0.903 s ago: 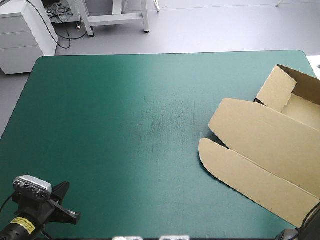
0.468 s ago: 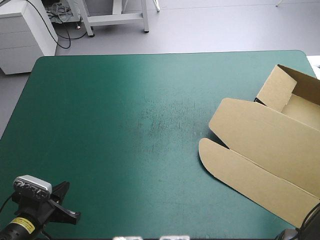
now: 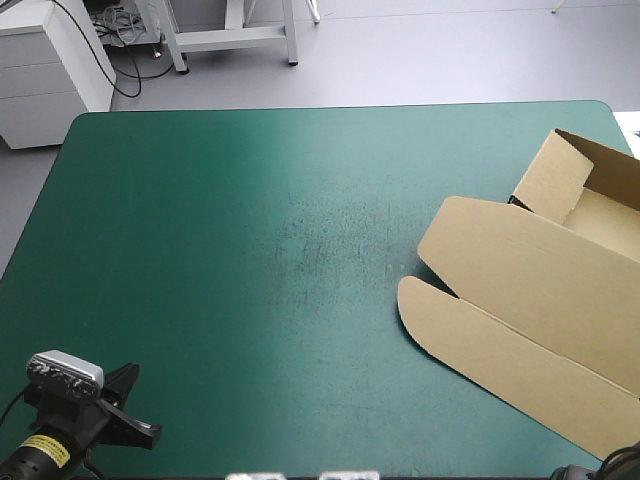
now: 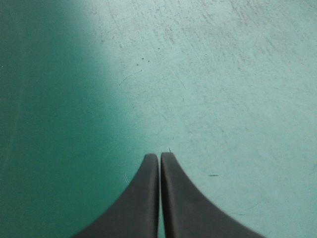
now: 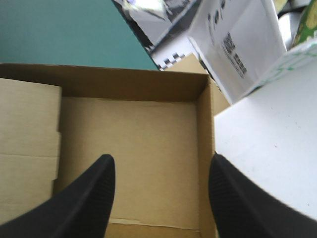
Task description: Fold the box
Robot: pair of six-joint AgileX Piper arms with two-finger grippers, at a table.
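Teal-green desk (image 3: 250, 250) bears the brown box (image 3: 530, 290) at its right edge, tray (image 5: 133, 148) open, lid (image 3: 510, 265) flat toward the near left. Right tool (image 5: 162, 161) hangs spread over the tray; left tool (image 4: 159, 156), pinched together, well apart.

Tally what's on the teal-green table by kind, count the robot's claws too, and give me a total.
Box, brown, an open tray with the lid flat: 1
Claws, black: 2, the left claw shut over bare cover, the right claw open over the tray
Total: 3
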